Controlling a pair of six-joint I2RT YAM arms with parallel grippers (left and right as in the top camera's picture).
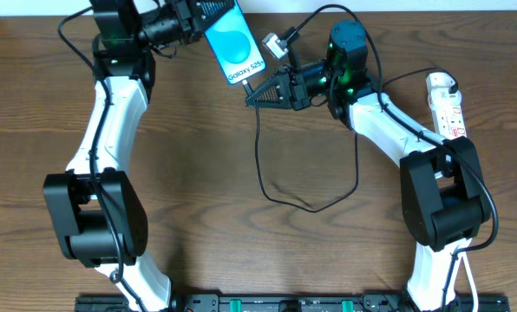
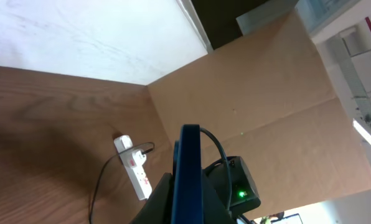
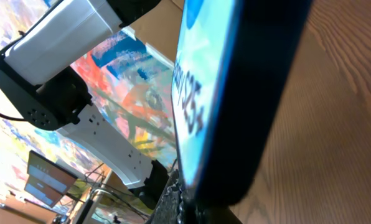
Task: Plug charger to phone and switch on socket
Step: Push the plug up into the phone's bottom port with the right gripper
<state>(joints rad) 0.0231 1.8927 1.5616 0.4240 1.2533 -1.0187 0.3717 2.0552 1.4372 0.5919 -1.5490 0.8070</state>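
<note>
Left gripper: fingers clamped on the phone, held raised at the table's far edge, screen up. Right gripper: pressed together just below the phone's lower end, apparently pinching the charger plug tip; cable loops across the table. Socket: far right.
</note>
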